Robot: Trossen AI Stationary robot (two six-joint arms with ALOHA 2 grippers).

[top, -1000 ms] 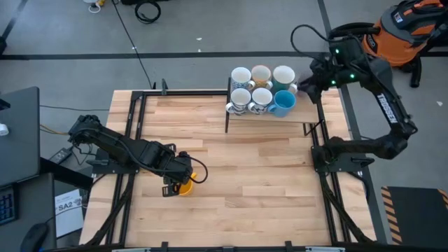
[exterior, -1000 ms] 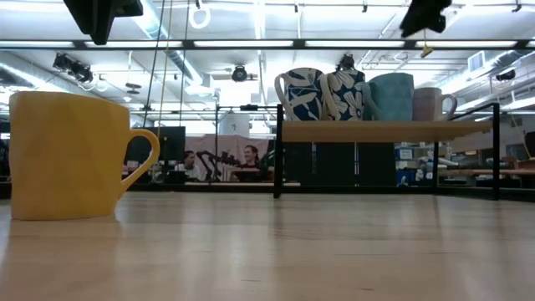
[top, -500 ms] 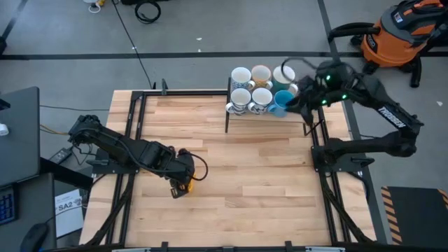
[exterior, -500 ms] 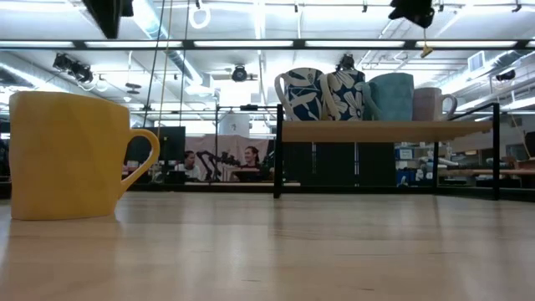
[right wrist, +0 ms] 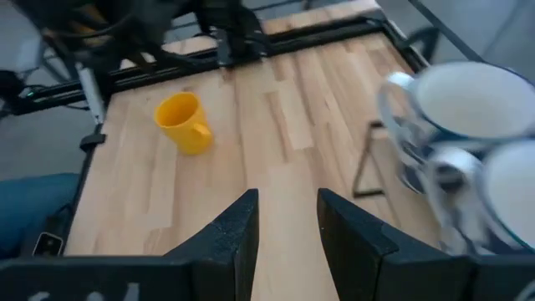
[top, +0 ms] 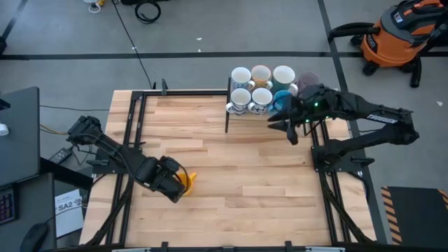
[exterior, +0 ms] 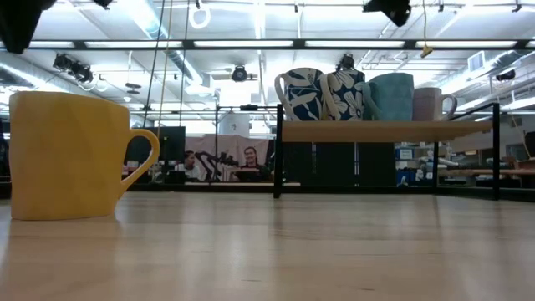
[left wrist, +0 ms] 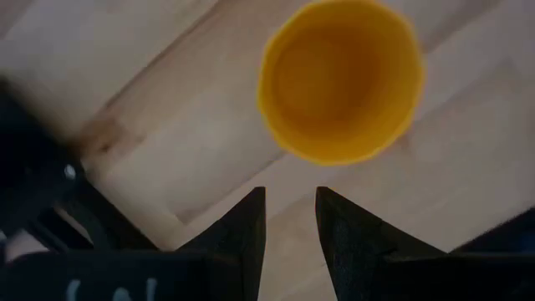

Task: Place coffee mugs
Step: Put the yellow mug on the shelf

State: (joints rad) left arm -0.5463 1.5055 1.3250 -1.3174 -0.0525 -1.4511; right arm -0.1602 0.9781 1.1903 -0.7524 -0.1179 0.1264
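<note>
Clearance map, as I see it from the console. The table (top: 238, 175) offers a broad bare stretch of wood between the yellow mug (top: 187, 180) near its left edge and the raised shelf (exterior: 384, 130) at the far right. Seven mugs (top: 260, 91) crowd that shelf, touching. The right gripper (top: 278, 122) hangs just before it; the shelf's black post (top: 227, 119) bounds my approach.

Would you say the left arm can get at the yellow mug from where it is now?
Probably yes: the left claw hangs just above the upright yellow mug, empty and slightly parted, with only bare table around it.
</note>
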